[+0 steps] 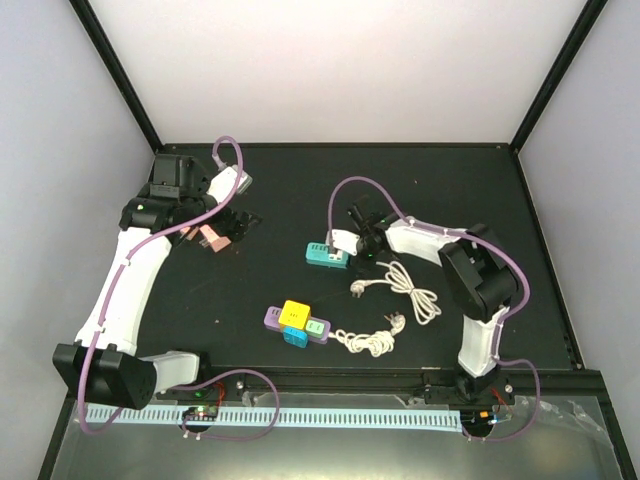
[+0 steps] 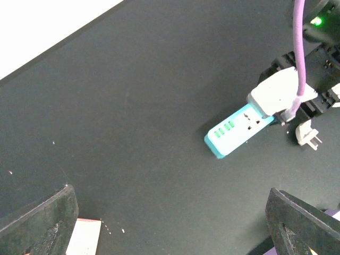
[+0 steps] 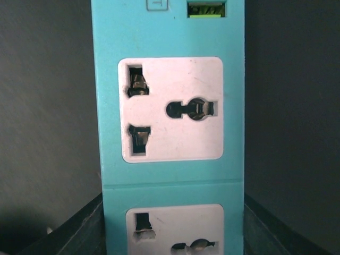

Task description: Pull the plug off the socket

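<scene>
While the left end effector [image 2: 170, 194] stands over the upper left part of the tabletop [image 1: 300, 190] in the top view, its two fingers [image 2: 37, 223] are spread wide and mostly the dark surface is between them. Just beside it lies a small pink object [image 1: 210, 238]. The right end effector [image 3: 173, 212] is near the centre of the top view, at the right end of a teal power strip [image 1: 328, 256]. In the right wrist view its dark fingers are at the bottom of the frame, one against each long side of the strip, so it is pinching the strip between them. Two white sockets [image 3: 172, 109] fill the middle of this frame, and metal contacts are visible in their holes. The white plug [image 1: 356, 288] lies on the tabletop just below the strip in the top view, not touching it, and its white cable [image 1: 415, 290] runs in loops to the right. In the left wrist view the plug is at the right edge with its prongs free. Lower in the top view, a purple power strip [image 1: 312, 325] carries a yellow adapter [image 1: 295, 311] and a blue adapter [image 1: 295, 335], and a coiled white cable [image 1: 367, 342] lies at its right end
</scene>
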